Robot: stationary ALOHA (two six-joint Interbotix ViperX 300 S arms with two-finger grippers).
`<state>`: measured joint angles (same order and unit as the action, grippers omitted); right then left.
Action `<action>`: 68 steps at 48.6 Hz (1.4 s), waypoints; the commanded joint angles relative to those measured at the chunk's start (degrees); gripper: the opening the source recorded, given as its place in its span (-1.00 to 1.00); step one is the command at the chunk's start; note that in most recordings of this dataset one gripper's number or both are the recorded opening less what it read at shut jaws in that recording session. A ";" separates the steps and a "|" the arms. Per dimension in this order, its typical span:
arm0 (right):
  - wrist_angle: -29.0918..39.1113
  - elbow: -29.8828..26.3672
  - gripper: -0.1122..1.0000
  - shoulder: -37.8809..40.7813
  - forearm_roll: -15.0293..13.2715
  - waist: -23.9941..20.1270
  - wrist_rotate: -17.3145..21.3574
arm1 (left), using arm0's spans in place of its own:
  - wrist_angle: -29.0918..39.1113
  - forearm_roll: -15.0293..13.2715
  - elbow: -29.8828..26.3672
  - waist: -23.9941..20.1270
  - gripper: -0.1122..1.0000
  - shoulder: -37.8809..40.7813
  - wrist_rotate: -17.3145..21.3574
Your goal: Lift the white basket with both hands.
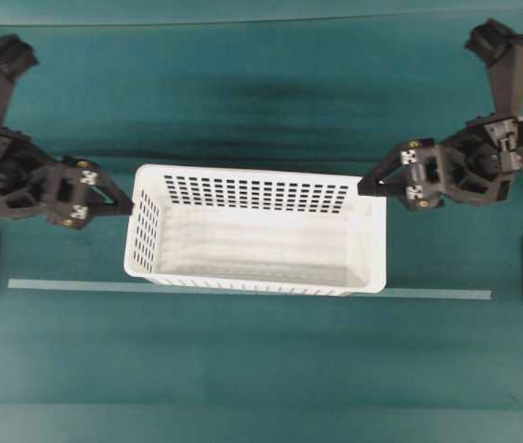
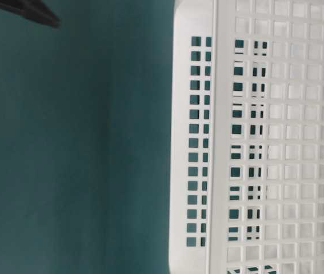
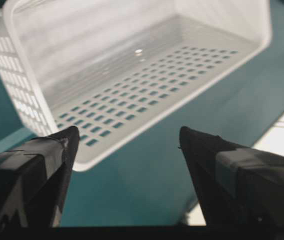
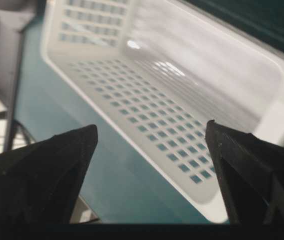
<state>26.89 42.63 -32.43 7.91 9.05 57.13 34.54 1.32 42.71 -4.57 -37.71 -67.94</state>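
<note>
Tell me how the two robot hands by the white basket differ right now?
The left hand sits at the white basket's left short end, tips at its rim; the right hand is at the opposite end, near the far corner. The left points right, the right points left. Both are black, open and hold nothing.

Two black arms, grippers facing inward across mid-frame.
Left gripper (image 1: 124,205) is reaching in from the left edge, jaws standing wide apart; right gripper (image 1: 368,185) is reaching in from the upper right, jaws likewise spread, holding nothing.
</note>
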 commanded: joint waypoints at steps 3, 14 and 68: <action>-3.96 -0.18 0.85 -0.18 -1.41 -1.49 -4.48 | -2.46 0.26 0.26 -0.09 0.77 -2.29 0.88; -12.66 -0.09 0.84 -0.26 -2.99 -2.72 -14.33 | -11.43 0.26 0.79 0.18 0.76 -5.62 12.04; -27.69 6.24 0.82 -17.05 -5.80 -4.66 -42.54 | -26.28 0.26 2.99 1.58 0.76 -19.86 56.43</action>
<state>-0.09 49.22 -49.13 2.29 4.48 15.64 8.88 1.32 46.32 -3.25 -58.01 -11.51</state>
